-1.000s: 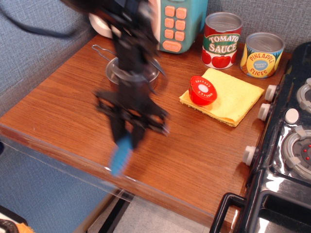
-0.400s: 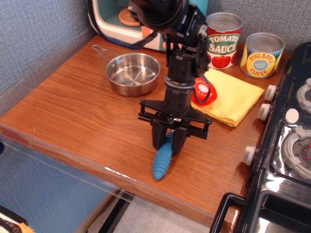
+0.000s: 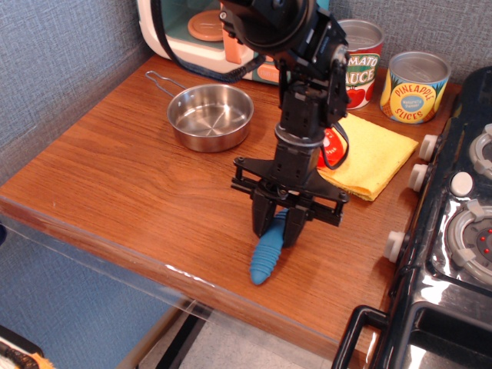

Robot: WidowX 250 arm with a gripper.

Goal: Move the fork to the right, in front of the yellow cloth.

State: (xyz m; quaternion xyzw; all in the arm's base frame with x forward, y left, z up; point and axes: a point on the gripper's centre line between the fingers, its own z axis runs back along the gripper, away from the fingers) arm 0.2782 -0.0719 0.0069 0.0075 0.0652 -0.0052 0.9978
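The fork [image 3: 266,259] shows only its ribbed bright-blue handle, sticking out toward the table's front edge; its tines are hidden between the fingers. My gripper [image 3: 278,227] is shut on the fork and holds it low over the wood, in front of and a little left of the yellow cloth [image 3: 375,155]. The cloth lies flat at the right, partly hidden by my arm.
A steel pan [image 3: 211,116] stands at the back left. A red lidded cup [image 3: 333,146] sits on the cloth's left part. A tomato sauce can [image 3: 360,63] and a pineapple can [image 3: 415,86] stand behind it. A toy stove [image 3: 453,231] borders the right. A toy microwave [image 3: 201,34] stands at the back.
My gripper has carried the fork to the right, from in front of the pan to in front of the cloth's left side, and lowered slightly.
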